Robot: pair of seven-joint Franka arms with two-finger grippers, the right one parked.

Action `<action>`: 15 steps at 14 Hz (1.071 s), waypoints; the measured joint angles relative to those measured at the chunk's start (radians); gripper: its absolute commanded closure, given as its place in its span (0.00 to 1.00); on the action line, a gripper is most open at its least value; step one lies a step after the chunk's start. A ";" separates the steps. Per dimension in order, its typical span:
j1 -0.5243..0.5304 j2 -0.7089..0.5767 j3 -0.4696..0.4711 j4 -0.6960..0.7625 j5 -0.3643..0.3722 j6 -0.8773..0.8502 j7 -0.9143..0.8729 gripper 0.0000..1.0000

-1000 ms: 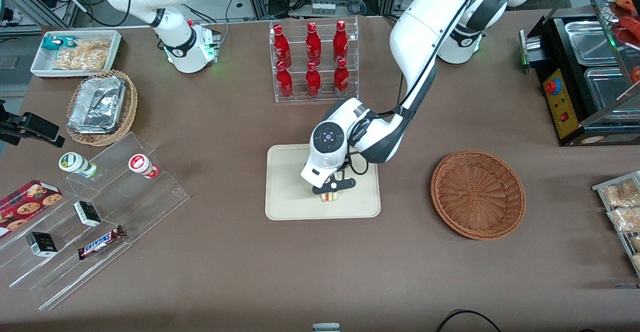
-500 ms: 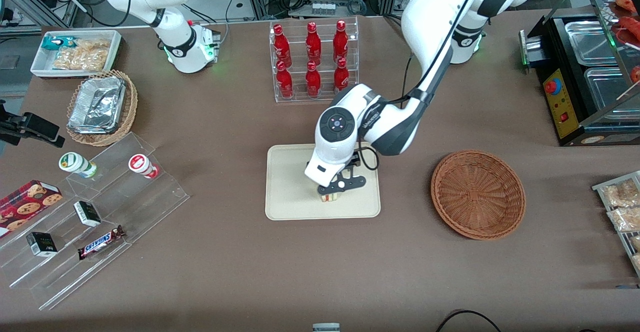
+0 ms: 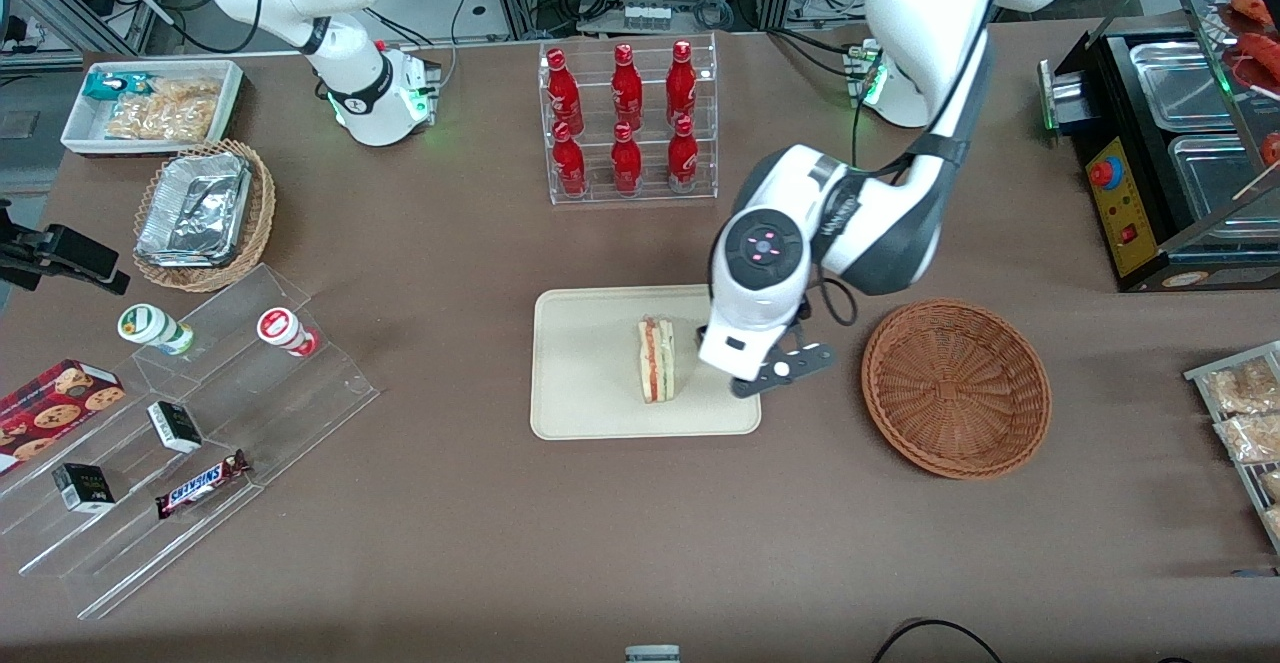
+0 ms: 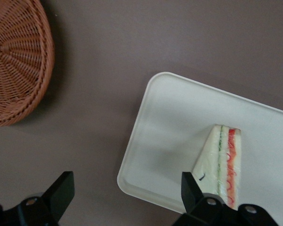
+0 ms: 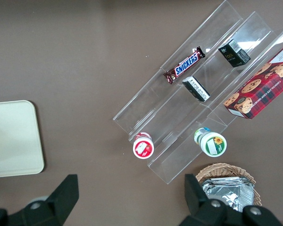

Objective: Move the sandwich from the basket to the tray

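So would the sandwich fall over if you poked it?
Probably. The sandwich seems to stand on a narrow edge on the tray, so a sideways nudge could tip it. Its bread looks soft, likely squashy. The open gripper hangs beside it, holding nothing.

the sandwich (image 3: 656, 360) lies on the tray (image 3: 580, 383) at mid-table. the end effector (image 3: 775, 375) hangs with fingers apart above the tray's edge, between sandwich and basket (image 3: 956, 389). the basket sits on the table (image 3: 480, 523) toward the working arm's end.
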 measured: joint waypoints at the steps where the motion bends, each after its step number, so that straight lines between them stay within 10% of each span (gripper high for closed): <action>1: 0.026 -0.019 0.001 -0.017 0.000 -0.012 0.046 0.00; 15: 0.505 -0.511 -0.075 -0.265 0.002 -0.275 0.744 0.00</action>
